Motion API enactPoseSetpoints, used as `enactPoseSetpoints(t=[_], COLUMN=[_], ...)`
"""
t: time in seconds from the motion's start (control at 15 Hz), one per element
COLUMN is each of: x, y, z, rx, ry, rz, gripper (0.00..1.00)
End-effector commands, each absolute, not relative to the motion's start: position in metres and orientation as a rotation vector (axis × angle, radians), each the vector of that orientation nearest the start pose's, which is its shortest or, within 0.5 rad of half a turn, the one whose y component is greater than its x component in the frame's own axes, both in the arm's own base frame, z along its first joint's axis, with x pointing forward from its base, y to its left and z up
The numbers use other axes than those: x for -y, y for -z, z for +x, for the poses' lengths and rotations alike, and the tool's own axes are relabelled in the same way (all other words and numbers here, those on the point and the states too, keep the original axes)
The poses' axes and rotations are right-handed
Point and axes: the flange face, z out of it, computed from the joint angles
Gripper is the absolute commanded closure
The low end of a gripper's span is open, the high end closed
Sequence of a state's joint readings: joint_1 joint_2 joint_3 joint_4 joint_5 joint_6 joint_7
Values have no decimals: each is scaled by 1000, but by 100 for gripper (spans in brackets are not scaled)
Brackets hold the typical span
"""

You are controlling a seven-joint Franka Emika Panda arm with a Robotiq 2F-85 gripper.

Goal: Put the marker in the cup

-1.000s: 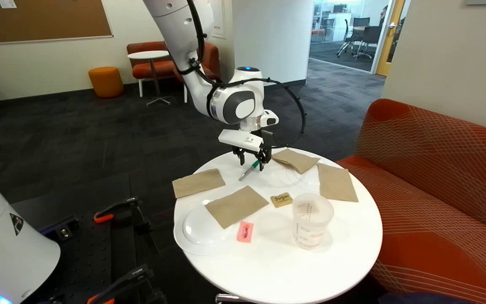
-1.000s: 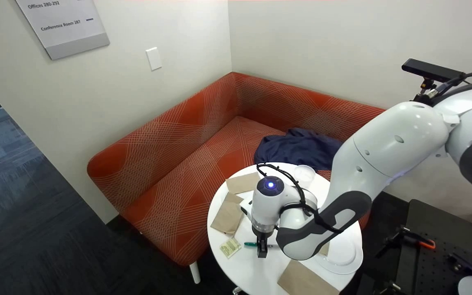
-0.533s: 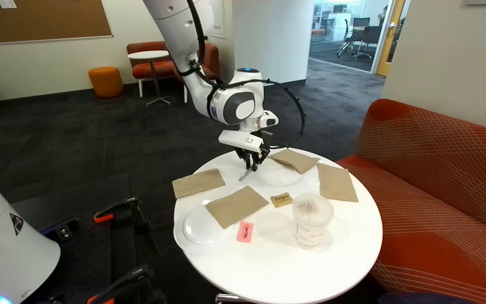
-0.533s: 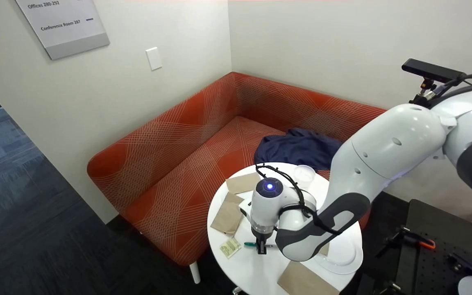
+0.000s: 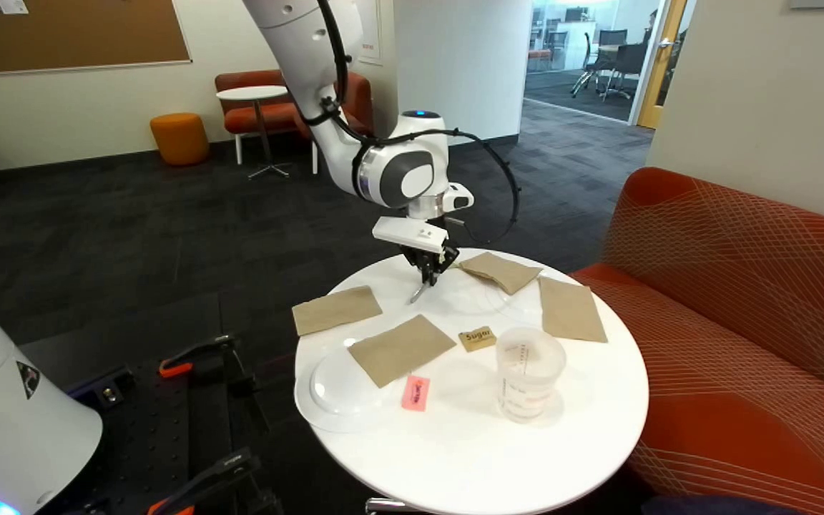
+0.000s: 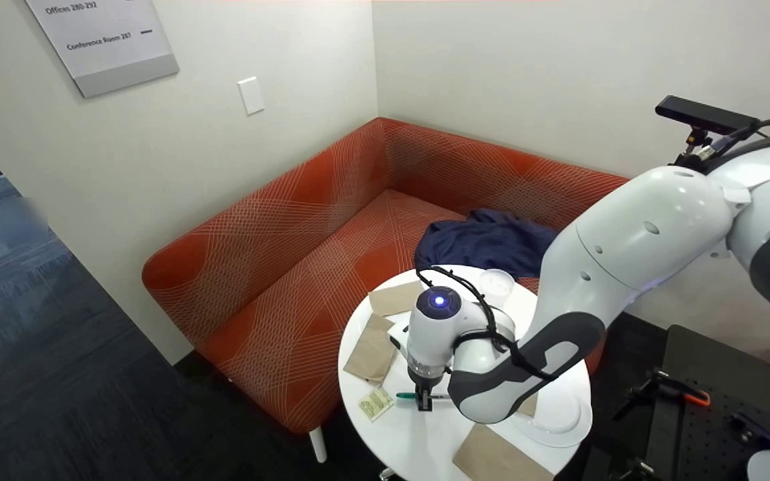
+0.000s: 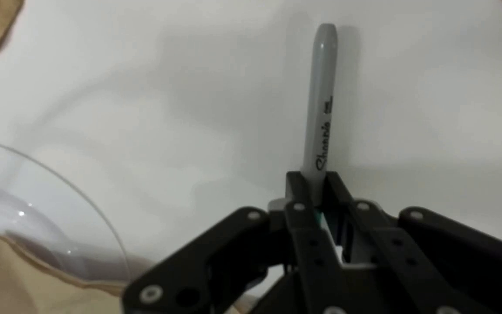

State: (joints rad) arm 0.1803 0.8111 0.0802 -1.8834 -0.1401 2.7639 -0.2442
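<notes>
The marker, grey-barrelled with a green cap, has my gripper [image 7: 314, 179] shut across its middle. In the wrist view the barrel of the marker [image 7: 323, 96] points away from the fingers, and a bit of green shows between them. In an exterior view the grey end of the marker [image 5: 418, 294] pokes out below the gripper [image 5: 429, 277]. The green cap of the marker [image 6: 406, 395] shows beside the gripper [image 6: 424, 405]. Whether it touches the table I cannot tell. The clear cup [image 5: 526, 379] stands upright near the table's front right; the cup [image 6: 496, 283] looks clear of the arm.
Brown cardboard pieces [image 5: 401, 350] lie spread over the round white table [image 5: 469, 458]. A clear plastic plate [image 5: 344, 393], a pink packet [image 5: 415, 393] and a sugar packet [image 5: 478, 338] are also there. An orange-red sofa [image 5: 741, 343] borders one side.
My gripper's fingers have come together on the marker. Over the last half second the gripper has risen very slightly, and the marker has shifted a little with it.
</notes>
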Motion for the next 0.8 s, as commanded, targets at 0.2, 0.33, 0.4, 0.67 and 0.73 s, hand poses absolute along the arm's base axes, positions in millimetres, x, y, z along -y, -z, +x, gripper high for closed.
enactPoseSetpoints(t=[0.2,0.33,0.4,0.67,0.73], x=[-147,-138,-134,-111,-105], y=[-168,-197,-210,-259,-269], z=[596,596,596,594,593], rx=[915,902,896,854,840], ry=[224,276,296,353,356], rz=[-3049,-3059,-3065,-3089,-3102], gripper=[96,96,96,96,96])
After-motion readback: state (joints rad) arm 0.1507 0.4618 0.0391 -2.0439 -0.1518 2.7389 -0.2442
